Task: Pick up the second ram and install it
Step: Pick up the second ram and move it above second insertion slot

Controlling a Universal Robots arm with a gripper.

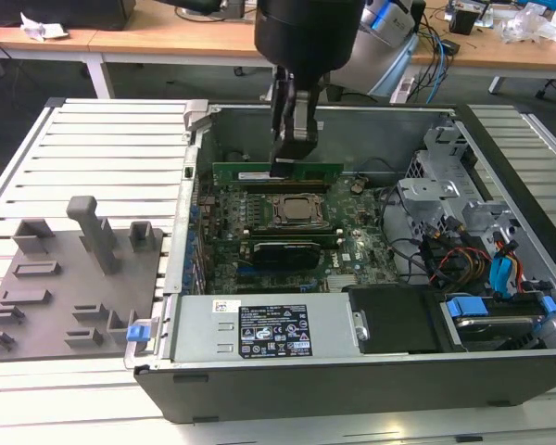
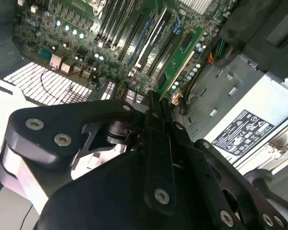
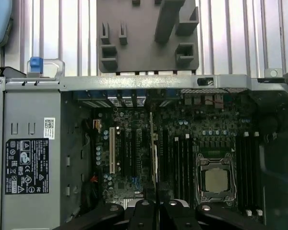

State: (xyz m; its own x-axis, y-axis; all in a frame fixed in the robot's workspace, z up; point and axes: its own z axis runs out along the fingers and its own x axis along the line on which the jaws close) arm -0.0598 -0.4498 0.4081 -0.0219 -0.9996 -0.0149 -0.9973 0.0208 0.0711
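- Green second ram point(image 1: 250, 174) stands upright on edge, its top pinched in our hand point(image 1: 288, 164).
- We read the hand as clenched on it.
- Motherboard point(image 1: 357, 246) sits just below the hand.

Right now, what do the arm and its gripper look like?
The arm ends in a glossy black rounded housing. In the second wrist view the gripper is black, with flat linkage bars pinned by silver bolts and slim dark jaws.
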